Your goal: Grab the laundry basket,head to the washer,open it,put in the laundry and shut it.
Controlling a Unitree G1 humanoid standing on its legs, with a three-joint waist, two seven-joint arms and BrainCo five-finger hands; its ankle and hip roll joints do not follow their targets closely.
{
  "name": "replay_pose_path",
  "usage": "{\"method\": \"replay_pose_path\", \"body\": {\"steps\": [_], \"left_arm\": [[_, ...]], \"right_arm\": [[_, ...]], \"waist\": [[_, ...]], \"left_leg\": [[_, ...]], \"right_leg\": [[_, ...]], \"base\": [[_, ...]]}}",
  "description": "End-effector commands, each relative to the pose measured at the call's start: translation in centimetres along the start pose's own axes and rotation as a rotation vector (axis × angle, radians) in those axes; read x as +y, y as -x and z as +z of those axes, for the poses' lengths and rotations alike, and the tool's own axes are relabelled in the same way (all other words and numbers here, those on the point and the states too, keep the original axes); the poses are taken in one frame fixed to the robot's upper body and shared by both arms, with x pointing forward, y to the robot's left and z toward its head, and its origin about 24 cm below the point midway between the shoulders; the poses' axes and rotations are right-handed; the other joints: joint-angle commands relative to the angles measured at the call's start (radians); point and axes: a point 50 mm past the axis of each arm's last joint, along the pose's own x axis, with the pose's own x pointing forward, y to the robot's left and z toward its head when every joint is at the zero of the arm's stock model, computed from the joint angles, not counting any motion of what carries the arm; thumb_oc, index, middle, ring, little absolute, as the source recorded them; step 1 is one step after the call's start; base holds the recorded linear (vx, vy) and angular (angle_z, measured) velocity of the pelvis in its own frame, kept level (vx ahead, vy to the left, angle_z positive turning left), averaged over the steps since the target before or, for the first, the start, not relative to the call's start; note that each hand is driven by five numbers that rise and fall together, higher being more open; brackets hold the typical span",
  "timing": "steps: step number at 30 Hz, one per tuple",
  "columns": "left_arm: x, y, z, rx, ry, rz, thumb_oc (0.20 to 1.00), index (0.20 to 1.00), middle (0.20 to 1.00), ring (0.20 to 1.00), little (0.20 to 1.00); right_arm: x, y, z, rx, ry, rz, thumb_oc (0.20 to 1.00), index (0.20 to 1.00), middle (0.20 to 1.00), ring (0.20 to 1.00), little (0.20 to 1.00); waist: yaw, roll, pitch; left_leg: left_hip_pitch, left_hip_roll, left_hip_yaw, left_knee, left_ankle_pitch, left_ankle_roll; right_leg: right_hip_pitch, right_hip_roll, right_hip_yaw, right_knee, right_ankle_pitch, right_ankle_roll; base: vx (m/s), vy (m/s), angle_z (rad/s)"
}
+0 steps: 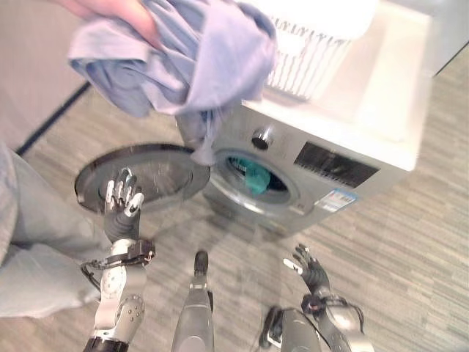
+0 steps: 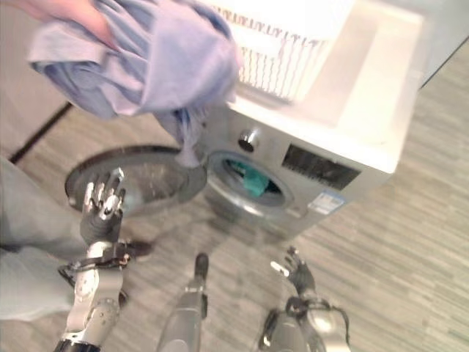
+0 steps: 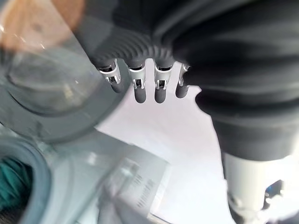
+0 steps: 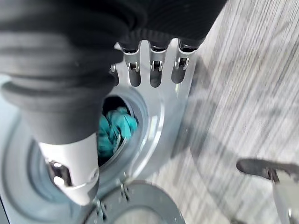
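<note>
- I take the washer [image 1: 322,158] as my landmark. Its round door [image 1: 143,176] is swung fully open to its left, and a teal garment [image 1: 256,178] already lies inside the drum.
- The white laundry basket [image 1: 311,51] sits on top of the washer, toward the left of its lid.
- A lavender-blue cloth [image 1: 183,66] hangs above and left of the washer's opening, pinched by a person's hand [image 1: 121,13]; neither of my hands has it.
- My left hand [image 1: 123,202] is raised in front of the open door, fingers straight and spread, empty. My right hand [image 1: 311,273] hangs low in front of the washer, fingers loosely relaxed, also empty.
- I judge the cloth soft, light and floppy: it will drape and trail, so I would bunch it at the thick gathered fold, not at the dangling tail near the door rim.
- The right wrist view looks straight into the drum and shows the teal garment's crumpled folds, which the head views show small. The head views alone show the basket and the hanging cloth.
</note>
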Motion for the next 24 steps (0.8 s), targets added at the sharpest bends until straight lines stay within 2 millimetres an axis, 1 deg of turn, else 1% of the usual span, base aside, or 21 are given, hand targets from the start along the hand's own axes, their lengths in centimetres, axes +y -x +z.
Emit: {"method": "replay_pose_path", "body": {"steps": [1,2,4,5,7,8,11,12,14,15,16,17,18,24], "left_arm": [[-1.0,-1.6,2.3,-0.113,0.03,-0.067,1.0,1.0,1.0,1.0,1.0],[-1.0,-1.6,2.3,-0.113,0.03,-0.067,1.0,1.0,1.0,1.0,1.0],[-0.7,-1.3,1.8,-0.089,0.041,-0.048,1.0,1.0,1.0,1.0,1.0],[-0.6,-1.1,1.5,-0.073,0.047,-0.041,1.0,1.0,1.0,1.0,1.0],[-0.4,-0.7,1.1,-0.051,0.045,-0.031,1.0,1.0,1.0,1.0,1.0],[-0.1,-0.3,0.5,-0.027,0.054,-0.013,1.0,1.0,1.0,1.0,1.0],[0.1,0.1,0.0,0.001,0.061,0.003,1.0,1.0,1.0,1.0,1.0],[0.1,0.1,0.0,0.001,0.061,0.003,1.0,1.0,1.0,1.0,1.0],[0.3,0.4,-0.4,0.016,0.082,0.029,1.0,1.0,1.0,1.0,1.0],[0.3,0.5,-0.5,0.019,0.083,0.033,1.0,1.0,1.0,1.0,1.0],[0.5,0.7,-0.7,0.029,0.078,0.041,1.0,1.0,1.0,1.0,1.0],[0.7,0.8,-0.8,0.036,0.076,0.049,1.0,1.0,1.0,1.0,1.0],[0.9,1.0,-0.9,0.043,0.068,0.057,1.0,1.0,1.0,1.0,1.0],[1.5,1.2,-0.7,0.037,0.05,0.076,1.0,1.0,1.0,1.0,1.0]], "right_arm": [[0.2,-1.1,1.9,-0.076,-0.021,-0.022,1.0,1.0,1.0,1.0,1.0],[0.1,-1.1,1.9,-0.076,-0.021,-0.022,1.0,1.0,1.0,1.0,1.0],[-0.3,-0.8,0.9,-0.035,-0.025,-0.046,1.0,1.0,1.0,1.0,1.0],[-0.6,-0.6,0.4,-0.017,-0.034,-0.062,1.0,1.0,1.0,1.0,1.0],[-0.8,-0.2,-0.3,0.009,-0.054,-0.077,1.0,1.0,1.0,1.0,1.0],[-1.0,0.1,-0.8,0.023,-0.077,-0.098,1.0,1.0,1.0,1.0,1.0],[-1.6,0.6,-1.7,0.056,-0.116,-0.151,1.0,1.0,1.0,1.0,1.0],[-1.6,0.6,-1.7,0.056,-0.117,-0.151,1.0,1.0,1.0,1.0,1.0],[-2.3,1.0,-2.4,0.077,-0.193,-0.217,1.0,1.0,1.0,1.0,1.0],[-2.5,1.1,-2.4,0.076,-0.202,-0.231,1.0,1.0,1.0,1.0,1.0],[-3.4,1.4,-2.7,0.08,-0.217,-0.274,1.0,1.0,1.0,1.0,1.0],[-3.9,1.5,-2.6,0.075,-0.224,-0.305,1.0,1.0,1.0,1.0,1.0],[-5.1,1.7,-2.6,0.07,-0.242,-0.367,1.0,1.0,1.0,1.0,1.0],[-8.5,2.1,0.1,-0.056,-0.251,-0.522,1.0,1.0,1.0,1.0,1.0]], "waist": [[-0.014,-0.011,0.038],[-0.013,-0.01,0.039],[-0.021,-0.006,0.014],[-0.025,0.002,0.0],[-0.031,0.003,-0.022],[-0.038,0.004,-0.046],[-0.044,0.001,-0.073],[-0.044,0.001,-0.073],[-0.053,-0.001,-0.093],[-0.055,-0.001,-0.101],[-0.059,-0.003,-0.109],[-0.059,-0.004,-0.112],[-0.06,-0.005,-0.12],[-0.066,-0.006,-0.137]], "left_leg": [[0.044,0.017,0.026,0.04,-0.098,-0.031],[0.047,0.017,0.026,0.038,-0.097,-0.031],[0.093,0.02,0.037,0.009,-0.1,-0.029],[0.101,0.023,0.043,-0.005,-0.084,-0.019],[0.144,0.026,0.06,-0.035,-0.086,-0.018],[0.18,0.025,0.077,-0.058,-0.091,-0.015],[0.224,0.023,0.094,-0.079,-0.099,-0.01],[0.225,0.023,0.094,-0.079,-0.099,-0.01],[0.259,0.021,0.109,-0.092,-0.106,-0.006],[0.261,0.021,0.11,-0.093,-0.107,-0.005],[0.273,0.021,0.115,-0.096,-0.11,-0.006],[0.276,0.02,0.115,-0.098,-0.111,-0.005],[0.288,0.019,0.117,-0.105,-0.112,-0.005],[0.295,0.018,0.115,-0.121,-0.112,-0.005]], "right_leg": [[0.126,0.041,-0.006,-0.265,0.078,-0.039],[0.13,0.041,-0.006,-0.268,0.08,-0.039],[0.172,0.045,-0.004,-0.31,0.095,-0.029],[0.18,0.047,-0.012,-0.33,0.124,-0.027],[0.214,0.047,-0.005,-0.361,0.139,-0.018],[0.238,0.045,0.004,-0.387,0.151,-0.008],[0.269,0.044,0.018,-0.414,0.164,0.001],[0.269,0.044,0.018,-0.414,0.164,0.001],[0.293,0.044,0.032,-0.437,0.174,0.009],[0.298,0.046,0.031,-0.443,0.178,0.01],[0.31,0.044,0.033,-0.45,0.178,0.011],[0.316,0.045,0.032,-0.452,0.177,0.011],[0.325,0.045,0.032,-0.461,0.181,0.015],[0.335,0.049,0.037,-0.481,0.188,0.018]], "base": [[0.07,0.014,-0.08],[0.04,0.013,-0.09],[0.04,0.029,-0.13],[0.04,0.046,-0.12],[0.07,0.042,-0.16],[0.12,0.025,-0.2],[0.08,0.01,-0.15],[0.06,0.001,-0.1],[0.07,0.004,-0.04],[0.06,0.001,-0.19],[0.05,-0.008,-0.22],[0.06,-0.008,-0.19],[0.03,-0.005,-0.03],[0.0,0.002,-0.01]]}}
